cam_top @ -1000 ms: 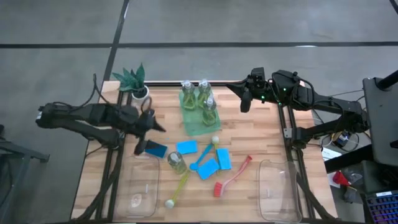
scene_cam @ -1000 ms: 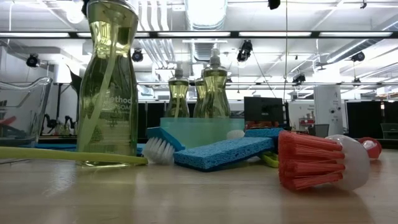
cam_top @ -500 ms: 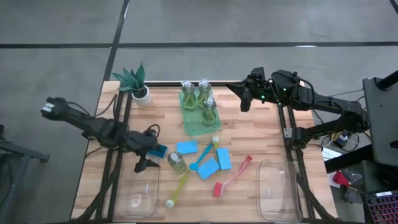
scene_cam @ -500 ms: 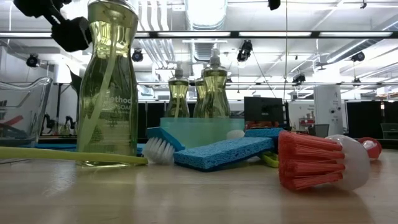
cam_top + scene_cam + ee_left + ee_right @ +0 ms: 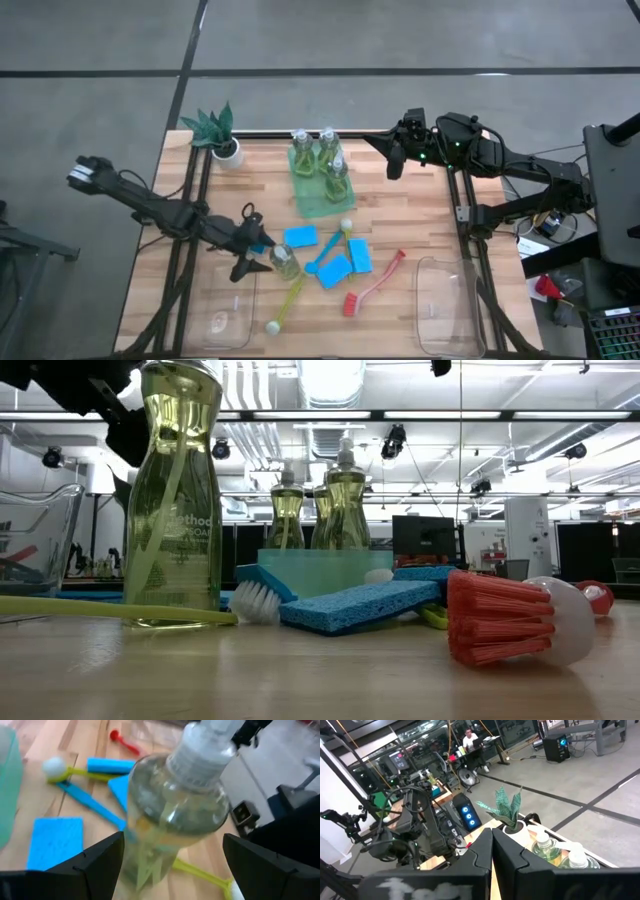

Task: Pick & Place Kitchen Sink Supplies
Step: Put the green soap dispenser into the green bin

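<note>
Nearest the front edge, a lone bottle (image 5: pixel 285 262) stands upright beside the yellow brush (image 5: pixel 287 302), with the left gripper (image 5: pixel 255 245) spread wide either side of it (not touching); farther back, three bottles (image 5: pixel 320 155) sit in the green tray (image 5: pixel 322 200), and the right gripper (image 5: pixel 395 160) waits there, fingers together

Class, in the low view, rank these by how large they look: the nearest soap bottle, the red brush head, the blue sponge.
1. Soap bottle, though nearness to the camera inflates it.
2. Red brush head.
3. Blue sponge.
</note>
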Motion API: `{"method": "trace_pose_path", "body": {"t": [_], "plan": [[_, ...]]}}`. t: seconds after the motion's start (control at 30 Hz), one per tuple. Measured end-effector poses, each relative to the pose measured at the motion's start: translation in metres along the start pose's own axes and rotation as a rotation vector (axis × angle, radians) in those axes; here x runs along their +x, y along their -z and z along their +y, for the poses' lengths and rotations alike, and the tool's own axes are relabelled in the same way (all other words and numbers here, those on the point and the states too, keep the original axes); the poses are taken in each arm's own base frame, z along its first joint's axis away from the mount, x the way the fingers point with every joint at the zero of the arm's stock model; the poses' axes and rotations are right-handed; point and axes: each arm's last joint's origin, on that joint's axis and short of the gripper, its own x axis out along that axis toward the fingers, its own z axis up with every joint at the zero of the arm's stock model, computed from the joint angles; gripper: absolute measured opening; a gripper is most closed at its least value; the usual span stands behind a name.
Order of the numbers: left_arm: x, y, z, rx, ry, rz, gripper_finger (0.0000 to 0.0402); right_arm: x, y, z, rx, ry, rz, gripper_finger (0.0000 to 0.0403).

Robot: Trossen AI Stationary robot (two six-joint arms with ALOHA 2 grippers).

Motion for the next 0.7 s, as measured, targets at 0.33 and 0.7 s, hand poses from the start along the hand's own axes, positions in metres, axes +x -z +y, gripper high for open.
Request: {"method": "trace_pose_path", "body": {"t": [0.33, 0.7], "plan": [[0.013, 0.005, 0.001, 0.019, 0.019, -0.051, 0.0328, 0.0, 0.0, 0.0, -0.001, 0.002, 0.004, 0.0009], [0.036, 0.004, 0.0, -0.012, 0.054, -0.132, 0.0328, 0.0, 0.0, 0.0, 0.008, 0.002, 0.004, 0.0008]]}}
